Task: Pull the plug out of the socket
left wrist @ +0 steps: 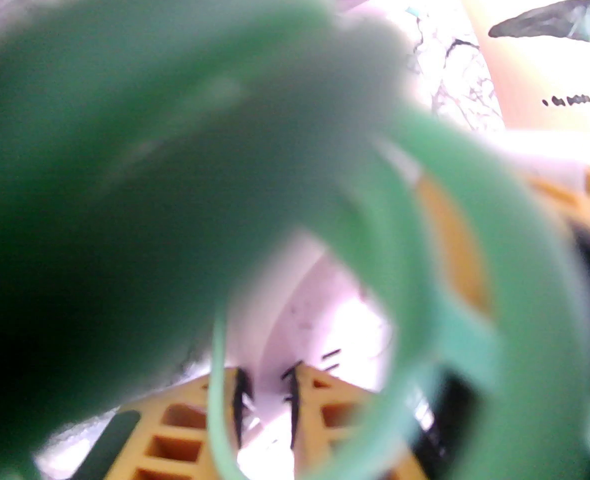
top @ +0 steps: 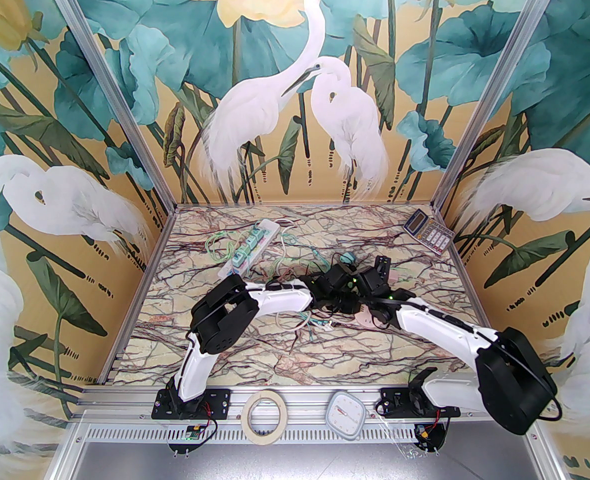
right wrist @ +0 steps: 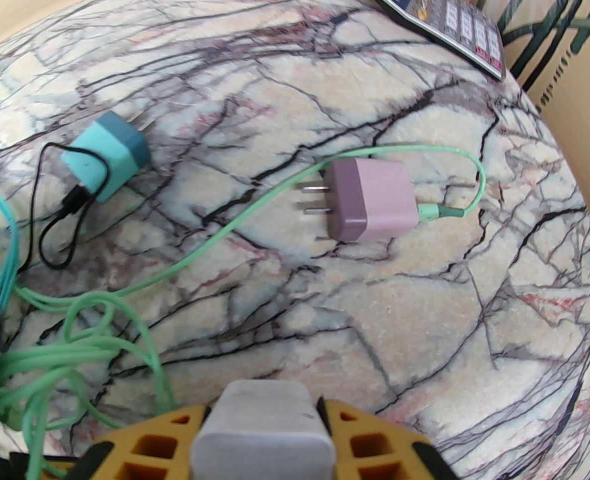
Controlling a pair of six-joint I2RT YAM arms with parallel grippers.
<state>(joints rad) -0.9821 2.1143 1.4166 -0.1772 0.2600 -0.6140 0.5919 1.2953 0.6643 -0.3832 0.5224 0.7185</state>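
Observation:
A white socket strip (top: 249, 249) lies at the back left with several teal plugs in it. Both arms meet over the table's middle, above a pale pink body (top: 364, 317). My right gripper (right wrist: 265, 410) is shut on a grey-white block (right wrist: 264, 440); I cannot tell whether it is a plug or a socket end. Ahead of it lie a loose pink plug (right wrist: 370, 200) on a green cable and a teal plug (right wrist: 106, 162) on a black cable. My left gripper (left wrist: 266, 410) is shut, against a pale pink-white body (left wrist: 325, 313). A blurred green shape (left wrist: 150, 168) covers the lens and hides what the left gripper holds.
Green and teal cables (right wrist: 75, 348) tangle on the marble table near the grippers. A calculator (top: 427, 230) sits at the back right corner. A tape roll (top: 264, 414) and a white square dial (top: 346, 410) rest on the near rail between the arm bases.

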